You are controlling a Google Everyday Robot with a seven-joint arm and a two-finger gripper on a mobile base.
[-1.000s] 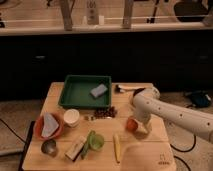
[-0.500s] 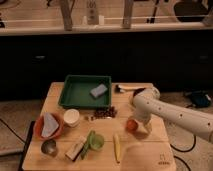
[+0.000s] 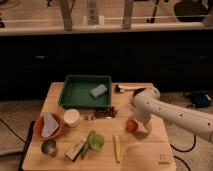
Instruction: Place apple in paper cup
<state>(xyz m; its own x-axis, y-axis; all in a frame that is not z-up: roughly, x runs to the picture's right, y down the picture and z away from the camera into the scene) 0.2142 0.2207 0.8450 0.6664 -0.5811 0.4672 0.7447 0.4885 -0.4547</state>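
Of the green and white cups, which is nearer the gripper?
The light green cup, at the front edge; the gripper is down at the apple. The white paper cup stands farther away, by the orange bowl.

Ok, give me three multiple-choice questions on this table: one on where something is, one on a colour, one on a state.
1. Where is the apple? A on the table beside the claw; B in the tray; C in the paper cup.
2. The tray's colour? A red; B green; C white.
3. The paper cup is: A on its side; B holding the apple; C upright without it.
Answers: A, it lies on the wood by the claw; B, its walls and floor are green; C, it stands on its base, far left of the apple.
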